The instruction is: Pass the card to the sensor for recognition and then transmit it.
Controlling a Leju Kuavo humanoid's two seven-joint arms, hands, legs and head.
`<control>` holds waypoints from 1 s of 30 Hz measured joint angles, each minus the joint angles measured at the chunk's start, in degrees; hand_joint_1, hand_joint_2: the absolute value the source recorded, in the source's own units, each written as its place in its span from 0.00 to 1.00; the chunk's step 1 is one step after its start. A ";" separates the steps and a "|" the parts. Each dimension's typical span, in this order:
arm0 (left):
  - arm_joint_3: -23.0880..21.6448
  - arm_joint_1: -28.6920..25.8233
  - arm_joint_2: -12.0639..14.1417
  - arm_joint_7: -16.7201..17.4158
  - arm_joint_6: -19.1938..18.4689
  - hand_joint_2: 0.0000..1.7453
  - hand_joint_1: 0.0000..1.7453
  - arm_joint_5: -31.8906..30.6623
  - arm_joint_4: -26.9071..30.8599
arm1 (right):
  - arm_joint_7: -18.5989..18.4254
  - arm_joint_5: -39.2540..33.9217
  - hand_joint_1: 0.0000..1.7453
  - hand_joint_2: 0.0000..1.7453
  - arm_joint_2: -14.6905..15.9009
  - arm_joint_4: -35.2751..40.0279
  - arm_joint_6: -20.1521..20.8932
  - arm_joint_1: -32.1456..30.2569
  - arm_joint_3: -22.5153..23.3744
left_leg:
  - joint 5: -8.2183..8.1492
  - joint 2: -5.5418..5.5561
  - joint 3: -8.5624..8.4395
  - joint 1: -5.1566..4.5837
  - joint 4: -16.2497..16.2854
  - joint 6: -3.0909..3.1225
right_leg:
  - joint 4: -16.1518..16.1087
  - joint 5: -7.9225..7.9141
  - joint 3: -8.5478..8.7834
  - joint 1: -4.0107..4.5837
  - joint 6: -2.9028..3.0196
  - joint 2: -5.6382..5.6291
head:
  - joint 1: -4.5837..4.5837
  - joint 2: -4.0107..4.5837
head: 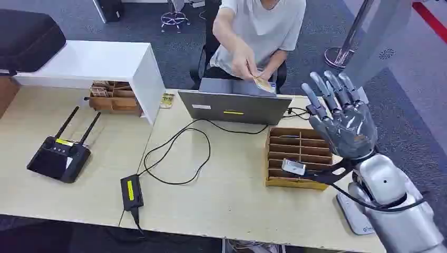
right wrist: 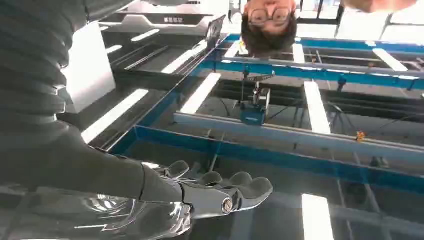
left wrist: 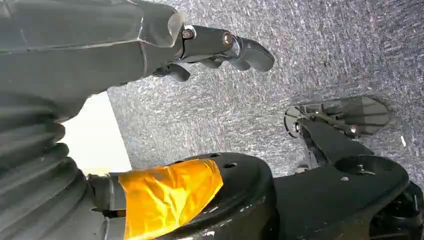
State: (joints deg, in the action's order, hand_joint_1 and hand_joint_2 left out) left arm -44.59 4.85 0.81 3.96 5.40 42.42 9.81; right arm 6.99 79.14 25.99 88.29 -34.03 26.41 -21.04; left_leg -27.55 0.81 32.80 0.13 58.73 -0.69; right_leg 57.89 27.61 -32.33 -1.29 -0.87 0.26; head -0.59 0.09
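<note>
My right hand (head: 341, 117) is raised above the right end of the desk with its fingers spread and pointing up, and it holds nothing. The right wrist view shows that hand (right wrist: 200, 197) stretched out against the ceiling. A person (head: 262, 26) sits behind the laptop (head: 235, 106) and holds a yellowish card (head: 262, 83) in one hand above it. A small white sensor (head: 293, 167) is mounted on a black bracket at my right wrist, above the wooden slotted tray (head: 299, 156). My left hand (left wrist: 220, 47) hangs above the carpet with its fingers open and holding nothing.
A black remote controller with two antennas (head: 59, 156) sits at the desk's left. A black power brick (head: 132, 192) and looping cables (head: 179, 153) lie in the middle. A white shelf (head: 100, 66) holds wooden boxes (head: 112, 96). A white base plate (head: 356, 216) is at the desk's right edge.
</note>
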 joint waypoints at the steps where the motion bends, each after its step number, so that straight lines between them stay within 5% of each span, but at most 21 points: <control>1: -0.07 0.02 0.00 0.00 -0.02 1.00 0.00 -0.09 0.00 | 0.00 0.02 0.00 1.00 -0.02 -0.49 0.00 0.63 -0.47 | 0.00 0.00 0.00 0.00 0.00 0.00 | 0.00 0.00 0.00 0.00 0.00 0.00 | 0.00 0.00; 5: -1.12 0.42 0.07 -0.02 -0.24 1.00 0.00 -0.79 0.00 | -0.22 0.02 0.00 1.00 -1.42 -9.10 0.31 7.75 -7.02 | 0.00 0.02 0.00 0.00 0.00 0.00 | 0.01 -0.01 0.00 0.00 0.00 0.02 | 0.02 0.00; 21: -2.10 0.62 0.11 0.13 -0.39 1.00 0.00 -0.94 -0.04 | -1.81 -1.95 0.00 1.00 -2.97 -12.75 0.09 9.18 -11.55 | 0.00 0.03 0.00 0.00 0.00 0.00 | 0.01 -0.01 0.00 0.00 0.00 0.03 | 0.00 0.00; 22: -2.12 0.62 0.11 0.13 -0.39 1.00 0.00 -0.94 -0.07 | -1.86 -2.01 0.17 1.00 -2.99 -12.75 0.09 9.17 -11.66 | 0.00 0.03 0.00 0.00 0.00 0.00 | 0.00 -0.01 0.00 0.00 0.00 0.03 | 0.00 0.00; 23: -2.12 0.62 0.11 0.15 -0.39 1.00 0.00 -0.94 -0.07 | -1.88 -2.03 0.84 1.00 -2.99 -12.75 0.09 9.18 -11.74 | 0.01 0.03 0.00 0.00 0.01 0.00 | 0.00 -0.01 0.00 0.00 0.00 0.03 | 0.00 0.00; 24: -2.14 0.63 0.11 0.15 -0.39 1.00 0.00 -0.94 -0.07 | -1.90 -2.10 1.00 1.00 -2.99 -12.75 0.09 9.17 -11.81 | 0.01 0.03 -0.01 0.00 0.01 0.00 | 0.00 -0.01 0.00 0.00 0.00 0.03 | 0.02 0.00; 30: -2.23 0.65 0.11 0.15 -0.39 1.00 0.00 -0.94 -0.07 | -1.95 -2.93 0.99 1.00 -2.99 -12.73 -0.31 9.16 -11.87 | 0.01 0.03 -0.01 0.00 0.02 0.00 | 0.00 -0.01 -0.01 0.00 0.00 0.03 | 0.00 0.00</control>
State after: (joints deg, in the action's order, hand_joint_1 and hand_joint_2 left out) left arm -46.82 5.50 0.92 4.11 5.01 41.48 9.75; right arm 5.05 76.21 22.99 75.56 -34.34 35.57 -32.92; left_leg -27.54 0.84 32.79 0.13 58.75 -0.69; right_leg 57.89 27.60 -32.34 -1.29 -0.87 0.29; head -0.59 0.09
